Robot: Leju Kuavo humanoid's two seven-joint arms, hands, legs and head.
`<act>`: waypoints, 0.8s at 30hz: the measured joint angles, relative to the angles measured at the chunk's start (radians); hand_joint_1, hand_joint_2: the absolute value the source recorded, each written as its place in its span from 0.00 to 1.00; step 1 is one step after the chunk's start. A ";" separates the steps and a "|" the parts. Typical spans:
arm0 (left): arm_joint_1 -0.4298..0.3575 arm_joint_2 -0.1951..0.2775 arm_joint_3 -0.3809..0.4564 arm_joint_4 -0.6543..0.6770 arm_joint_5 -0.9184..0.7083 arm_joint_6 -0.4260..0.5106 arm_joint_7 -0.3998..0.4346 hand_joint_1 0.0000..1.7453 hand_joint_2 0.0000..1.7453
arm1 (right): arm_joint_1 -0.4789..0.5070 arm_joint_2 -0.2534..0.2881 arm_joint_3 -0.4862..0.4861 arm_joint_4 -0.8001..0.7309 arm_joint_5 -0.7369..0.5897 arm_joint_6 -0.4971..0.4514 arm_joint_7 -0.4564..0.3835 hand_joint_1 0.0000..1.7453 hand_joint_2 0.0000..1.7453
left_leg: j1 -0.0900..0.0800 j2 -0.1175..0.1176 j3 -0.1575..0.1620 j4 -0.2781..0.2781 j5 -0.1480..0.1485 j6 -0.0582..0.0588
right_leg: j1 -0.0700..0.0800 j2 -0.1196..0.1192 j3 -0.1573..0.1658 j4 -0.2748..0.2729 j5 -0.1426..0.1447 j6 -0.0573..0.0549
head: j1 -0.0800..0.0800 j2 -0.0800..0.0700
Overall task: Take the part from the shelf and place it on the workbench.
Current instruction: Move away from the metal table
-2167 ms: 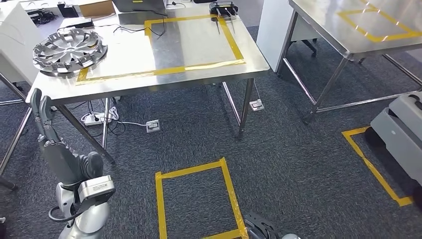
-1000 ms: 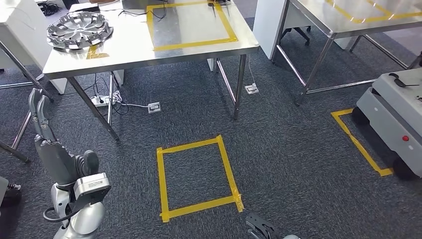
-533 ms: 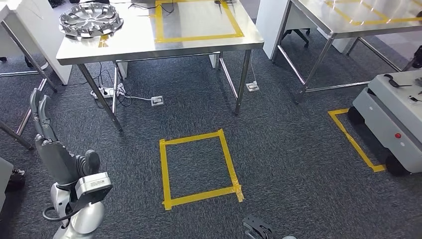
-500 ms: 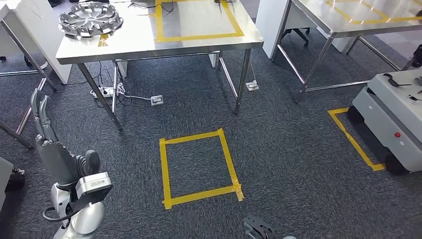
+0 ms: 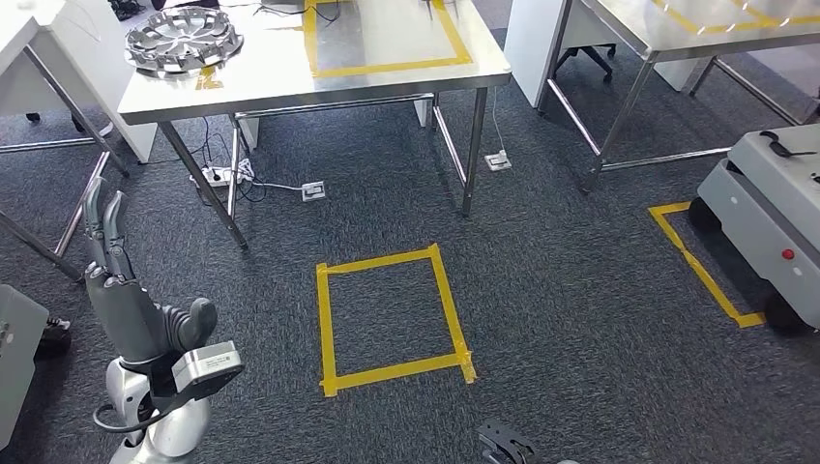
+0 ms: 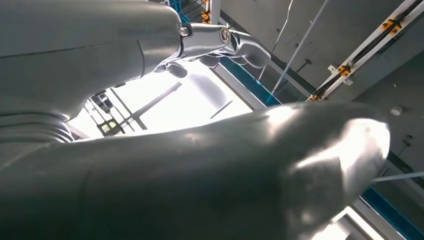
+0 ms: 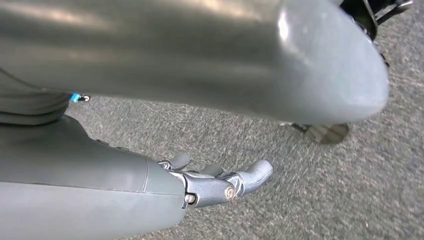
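Since the earlier frames, the whole head view has shifted with my own motion, so the scene sits differently in frame while the things themselves lie as they did. Dark grey carpet [image 5: 541, 290] covers most of the frame. At upper centre stands the steel workbench [image 5: 280, 82], its top marked with a rectangle of yellow tape. At the right edge is a grey wheeled cart [image 5: 774, 208] beside an L of yellow floor tape. At lower centre lies the yellow tape square [image 5: 392, 319] on the carpet. At lower left, my left hand [image 5: 121, 280] is raised with its fingers straight and a little apart, holding nothing; the left wrist view shows the same extended fingers against ceiling lights. At upper left, the part [image 5: 184, 41], a silver wheel cover, rests on the workbench's left end, well apart from both hands. In the right wrist view, my right hand [image 7: 215, 182] hangs over the carpet with fingers loosely extended, holding nothing.
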 joint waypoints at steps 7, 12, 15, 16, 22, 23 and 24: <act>0.016 -0.002 0.000 -0.013 0.032 0.000 0.001 0.00 0.00 | 0.002 0.000 0.000 0.000 -0.006 0.000 -0.002 0.00 0.00 | -0.005 0.063 0.132 -0.212 0.085 0.015 | 0.005 -0.054 -0.020 0.026 0.001 0.017 | 0.001 0.000; 0.019 -0.016 0.003 -0.023 0.022 0.000 0.003 0.00 0.00 | 0.000 0.002 0.000 0.000 -0.012 0.000 -0.015 0.00 0.00 | -0.002 0.022 0.122 -0.227 0.107 0.053 | -0.002 -0.034 -0.033 0.064 -0.029 0.050 | 0.001 0.000; 0.021 -0.032 0.006 -0.025 0.009 0.000 0.002 0.00 0.00 | 0.004 0.003 0.000 0.000 -0.012 0.000 -0.016 0.00 0.00 | 0.000 -0.008 0.106 -0.226 0.123 0.063 | -0.006 0.028 -0.107 0.242 -0.132 0.061 | 0.002 0.000; 0.023 -0.034 0.006 -0.025 0.009 0.000 0.002 0.00 0.00 | 0.006 0.003 0.000 0.000 -0.012 0.000 -0.016 0.00 0.00 | -0.001 -0.021 0.100 -0.226 0.127 0.063 | -0.006 0.031 -0.127 0.290 -0.148 0.062 | 0.002 0.000; 0.038 -0.122 0.107 -0.069 -0.140 0.001 -0.112 0.00 0.00 | 0.005 0.004 -0.002 0.000 -0.015 0.000 -0.006 0.00 0.00 | 0.000 -0.087 0.083 -0.220 0.142 0.045 | -0.005 0.090 0.015 0.037 -0.038 0.044 | 0.002 0.000; 0.039 -0.152 0.151 -0.091 -0.174 0.001 -0.138 0.00 0.00 | 0.003 0.004 -0.003 0.000 -0.014 0.000 -0.002 0.00 0.00 | 0.000 -0.093 0.080 -0.221 0.145 0.038 | -0.002 0.097 0.021 0.022 -0.039 0.041 | 0.002 0.000; 0.040 -0.174 0.192 -0.112 -0.194 0.001 -0.151 0.00 0.00 | 0.002 0.005 -0.003 0.000 -0.014 0.000 0.000 0.00 0.00 | 0.001 -0.099 0.078 -0.223 0.149 0.031 | 0.001 0.091 0.019 0.021 -0.036 0.039 | 0.002 0.000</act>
